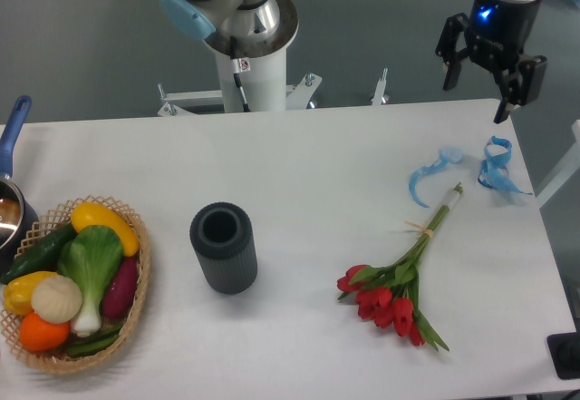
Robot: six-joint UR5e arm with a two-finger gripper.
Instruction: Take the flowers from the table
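The flowers, a bunch of red tulips with green leaves and long tied stems, lie flat on the white table at the right front, blooms toward the near edge and pale stem ends pointing up-right. My gripper hangs in the air at the far right, above the table's back edge and well beyond the stem ends. Its two black fingers are spread apart and hold nothing.
Two curly blue ribbons lie just past the stem ends. A dark ribbed cylinder vase stands mid-table. A wicker basket of vegetables sits at the front left, with a blue-handled pot behind it.
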